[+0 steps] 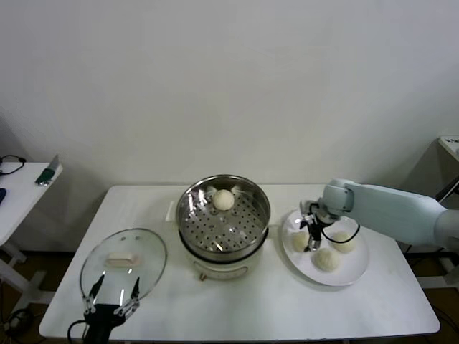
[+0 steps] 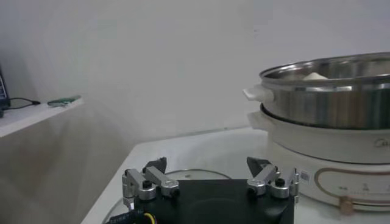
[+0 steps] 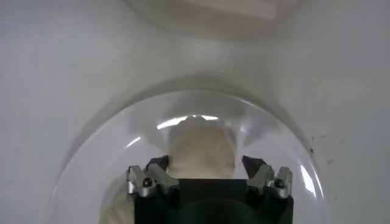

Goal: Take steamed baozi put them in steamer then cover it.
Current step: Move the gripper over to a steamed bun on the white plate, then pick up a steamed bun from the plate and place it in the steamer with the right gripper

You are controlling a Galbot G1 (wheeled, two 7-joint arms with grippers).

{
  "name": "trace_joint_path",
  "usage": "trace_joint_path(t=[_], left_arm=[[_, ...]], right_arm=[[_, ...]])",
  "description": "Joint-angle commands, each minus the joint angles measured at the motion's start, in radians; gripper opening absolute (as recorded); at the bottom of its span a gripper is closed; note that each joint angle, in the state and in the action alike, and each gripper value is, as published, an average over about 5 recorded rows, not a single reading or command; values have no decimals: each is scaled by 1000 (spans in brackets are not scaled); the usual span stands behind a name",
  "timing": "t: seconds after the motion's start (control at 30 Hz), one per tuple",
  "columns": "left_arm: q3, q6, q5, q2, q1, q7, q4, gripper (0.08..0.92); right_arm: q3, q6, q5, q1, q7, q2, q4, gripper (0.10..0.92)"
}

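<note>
Right pincer (image 1: 311, 236) reaches in over the white plate (image 1: 356, 270), jaws apart astride a baozi (image 3: 200, 149). One bun (image 1: 224, 200) sits in the steamer (image 1: 223, 215) mid-bench. Left pincer (image 1: 111, 299) parked, jaws apart, at the cover (image 1: 123, 262).

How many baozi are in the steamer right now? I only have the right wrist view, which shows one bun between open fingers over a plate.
Observer: One baozi, lying toward the far side of the steamer.
Operator: How many are on the plate?
Observer: Three on the plate. The right gripper is over the one nearest the steamer.
Operator: Where is the lid?
Observer: The glass lid lies on the table to the left of the steamer, with the left gripper open at its near edge.
</note>
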Motion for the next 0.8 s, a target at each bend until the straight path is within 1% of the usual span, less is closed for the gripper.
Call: trace_joint_path(t=[0.03,0.13,0.3,0.47,0.67,0.8], left_arm=[[-1,1,5,1,-1,-2,5,823],[-1,2,7,0,-1,-3,5,823],[-1,3,9,-2,-2,-4,3,823],[0,3,11,-1,-2,-4,2,823],[1,5,11,6,-4,-2,4,823],[3,9,12,8,-9,0,2,823]], right_arm=[[10,4,-3,-5,-31,7,-12,716],[6,8,8,11,-41,2,-7,688],[-21,29,28,78,-78,-20,10,677],[-150,71,85,283,-139,-52,62,661],[-344,125,206,654,-219,-53,175,653],[-367,97,378,839,-214,-6,271,653]])
